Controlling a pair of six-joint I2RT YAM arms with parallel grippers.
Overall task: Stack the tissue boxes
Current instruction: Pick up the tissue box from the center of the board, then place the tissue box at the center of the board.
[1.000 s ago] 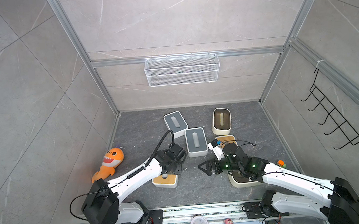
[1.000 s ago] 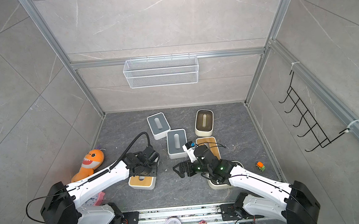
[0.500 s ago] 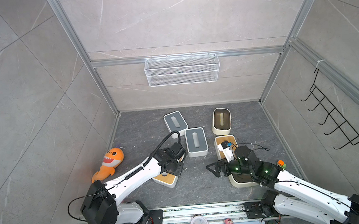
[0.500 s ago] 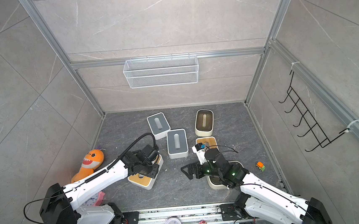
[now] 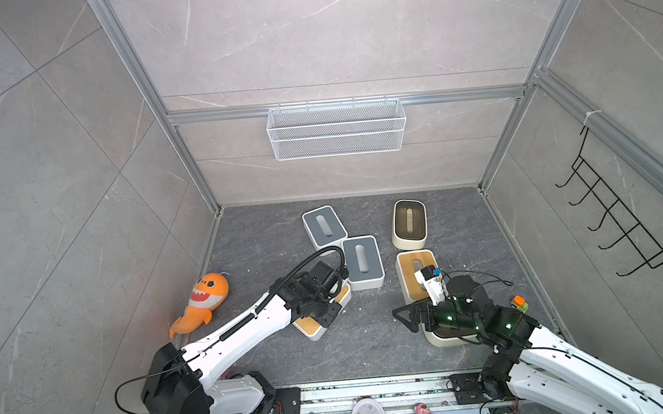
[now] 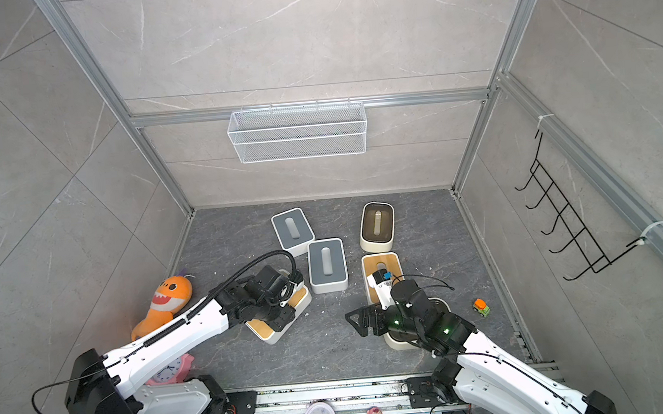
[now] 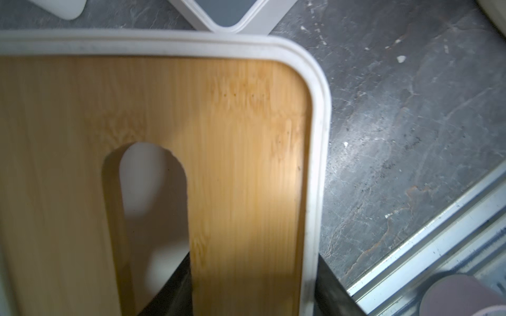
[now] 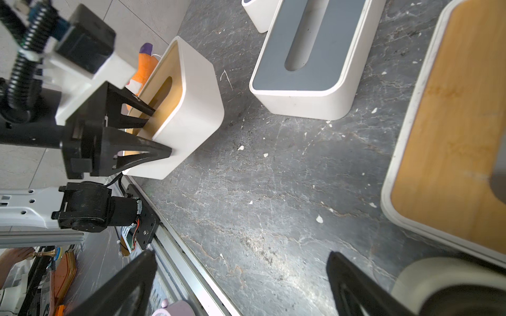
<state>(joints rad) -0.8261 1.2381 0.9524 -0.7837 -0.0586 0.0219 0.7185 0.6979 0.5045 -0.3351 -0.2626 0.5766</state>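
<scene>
White tissue box with bamboo lid [image 8: 191, 109] is tilted, its wall clenched by the left claw [image 8: 161, 131]; right claw [image 8: 241, 255] gapes empty.

Bare dark grey stone floor [image 5: 372, 334] lies between the right pincer [image 5: 401, 320] and the white bamboo-lidded box [image 8: 191, 104] gripped by the left pincer [image 8: 163, 130]. A second white bamboo-lidded box [image 5: 407, 264] stands just beside the right pincer, a white grey-lidded box [image 5: 372, 261] just past the left.

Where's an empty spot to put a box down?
Front middle floor, between the left arm's bamboo-lid box and the cream box under the right arm. Also the back left corner, beside the far grey-lid box. Crowded: the middle, boxes packed close.
</scene>
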